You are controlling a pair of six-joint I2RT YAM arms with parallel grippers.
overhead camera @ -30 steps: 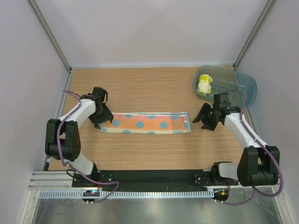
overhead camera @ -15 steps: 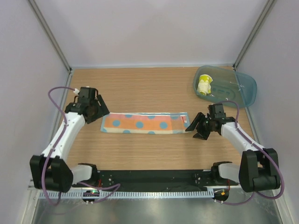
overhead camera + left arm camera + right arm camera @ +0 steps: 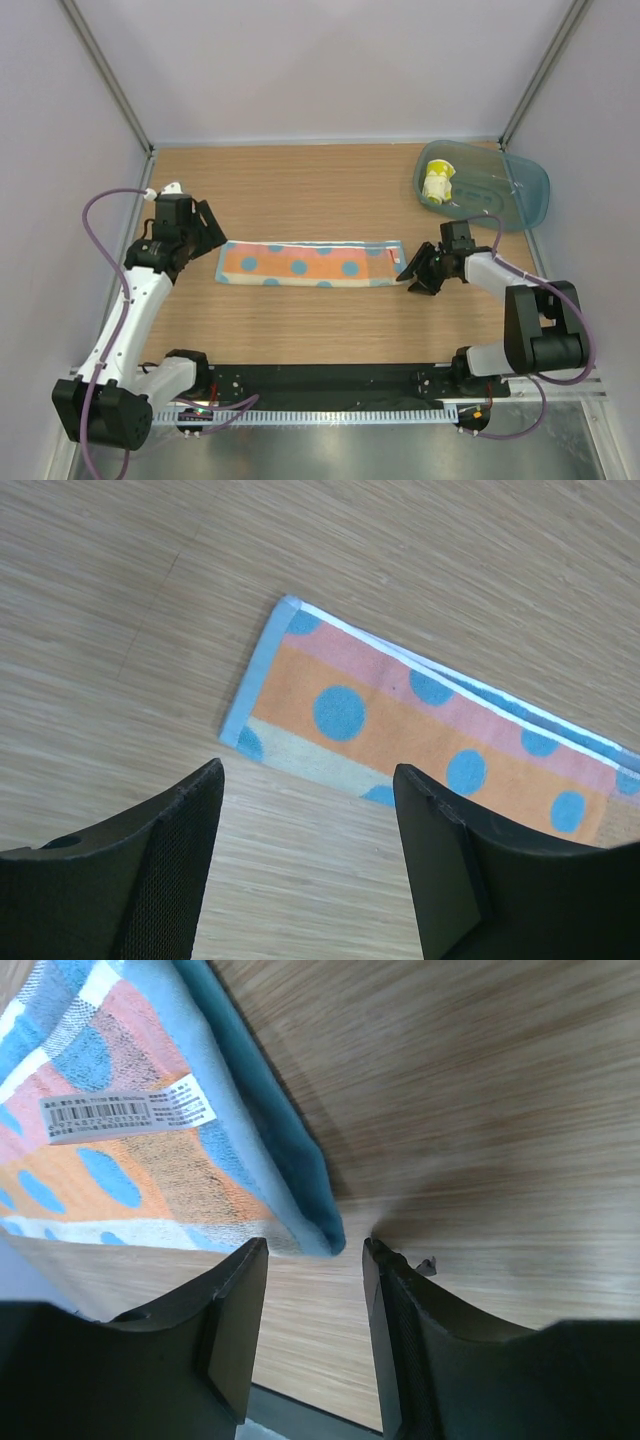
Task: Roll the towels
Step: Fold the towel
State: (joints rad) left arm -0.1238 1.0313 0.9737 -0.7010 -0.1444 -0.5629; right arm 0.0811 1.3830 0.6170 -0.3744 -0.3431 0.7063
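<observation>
1. Surface [image 3: 330, 190]: pale wood, with walls on three sides.
2. Blue towel [image 3: 312, 263]: folded into a long, narrow strip, lying flat near the middle of the surface, its length running from 9 to 3 o'clock. The top face is orange and pink with blue dots and pale edging. No part of it is rolled.
3. Label [image 3: 125, 1115]: white, printed with a barcode, on the strip's 3 o'clock end.
4. Left hand [image 3: 212, 228]: just off the strip's 9 o'clock end and not touching it. The left wrist view shows its fingers [image 3: 170, 860] wide apart with nothing between them, above bare wood beside the near corner of the towel.
5. Right hand [image 3: 408, 278]: low at the strip's 3 o'clock end. Its fingers [image 3: 235, 1330] stand apart. The folded near corner of the towel lies at the mouth of the gap and is not pinched.
6. Tray [image 3: 510, 195]: translucent teal, at 1 o'clock on the surface, close behind the right hand and well apart from the left.
7. Yellow towel [image 3: 437, 183]: a small rolled bundle inside the tray, towards its 9 o'clock side.
</observation>
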